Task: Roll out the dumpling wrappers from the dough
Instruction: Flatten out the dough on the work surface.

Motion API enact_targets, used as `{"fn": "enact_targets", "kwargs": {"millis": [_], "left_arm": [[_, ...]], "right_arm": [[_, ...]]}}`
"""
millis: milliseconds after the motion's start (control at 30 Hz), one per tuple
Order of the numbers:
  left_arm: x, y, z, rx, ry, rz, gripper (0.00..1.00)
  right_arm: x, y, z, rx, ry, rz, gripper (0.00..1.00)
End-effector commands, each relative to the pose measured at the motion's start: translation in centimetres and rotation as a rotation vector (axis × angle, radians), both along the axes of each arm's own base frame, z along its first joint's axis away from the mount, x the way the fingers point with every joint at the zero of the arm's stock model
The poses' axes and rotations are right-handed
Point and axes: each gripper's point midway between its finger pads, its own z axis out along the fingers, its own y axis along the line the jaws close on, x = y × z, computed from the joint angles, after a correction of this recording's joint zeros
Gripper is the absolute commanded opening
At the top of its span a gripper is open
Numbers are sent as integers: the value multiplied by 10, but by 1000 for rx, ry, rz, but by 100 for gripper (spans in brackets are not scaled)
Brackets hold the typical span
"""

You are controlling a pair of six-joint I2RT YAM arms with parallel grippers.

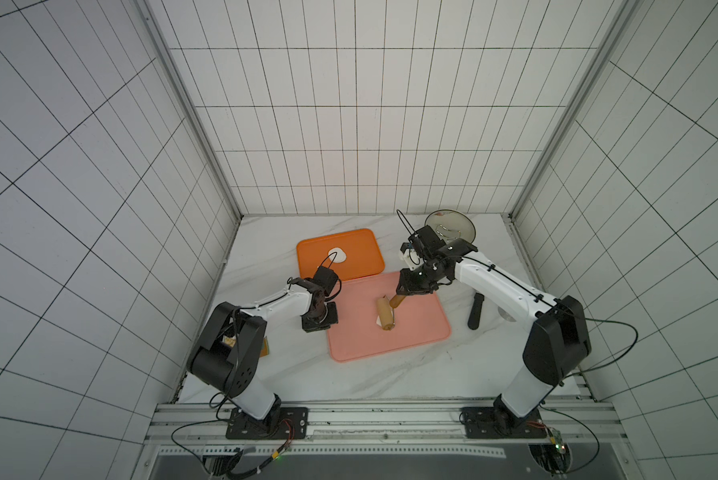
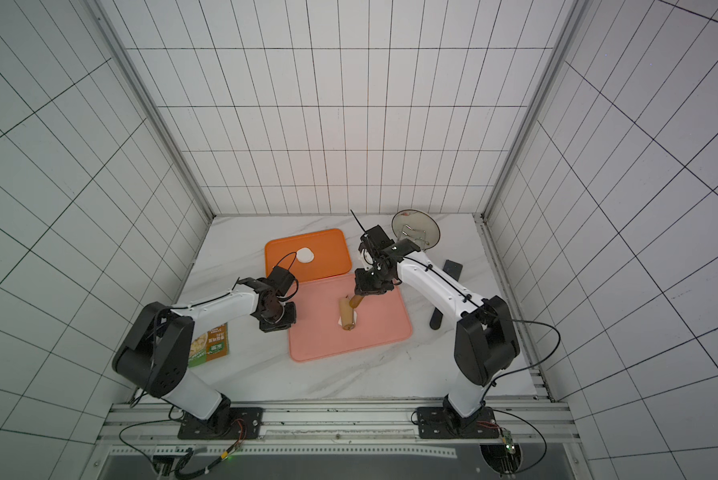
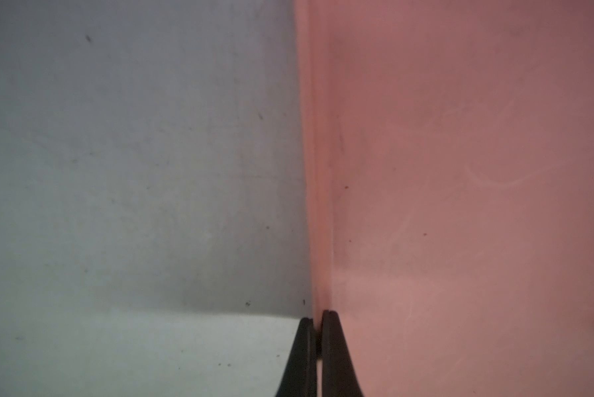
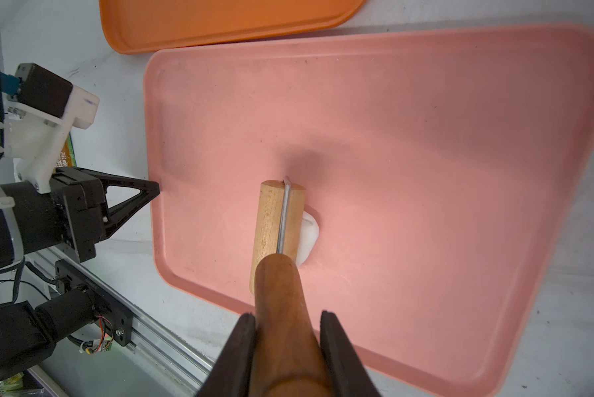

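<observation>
Now we roll the dough [image 4: 308, 233].
Our right pincer [image 4: 288, 314] grasps the roller [image 4: 269, 223] handle, left pincer [image 3: 318, 316] clenched at the pink tray [image 4: 426, 120] rim; off-centre dough may squeeze sideways.

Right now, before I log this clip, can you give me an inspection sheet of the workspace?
Surface: marble tabletop, a few dark specks.
Job's things: dough lump on pink tray, partly under wooden roller; white round piece, likely a dumpling wrapper, on orange tray.
Clutter: glass bowl holding a metal piece; black-handled tool; printed packet; flat black object.
Claws: left claw shut on the pink tray's rim; right claw shut on the roller's handle.
Cables: looped at both wrists; black cable trails off the right arm.
Surroundings: white tiled walls.
</observation>
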Motion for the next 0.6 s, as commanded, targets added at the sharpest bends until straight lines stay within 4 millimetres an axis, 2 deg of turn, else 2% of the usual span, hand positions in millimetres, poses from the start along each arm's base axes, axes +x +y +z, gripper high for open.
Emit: {"fn": "enact_targets", "kwargs": {"millis": [0,133,233,567], "left_arm": [[4,1,-6,26,-8,-17,0],[4,0,-6,22,-7,-18,0],[5,0,-5,21,-8,-19,0],[4,0,-6,24,-11,-18,0]], "right_arm": [[-6,-48,-42,-285,0,-9,0],[-15,-37,-54,-280,1,11,0],[-20,-38,-63,-282,10,5,0],[-28,-29,-75,-262,8,10,0]]}}
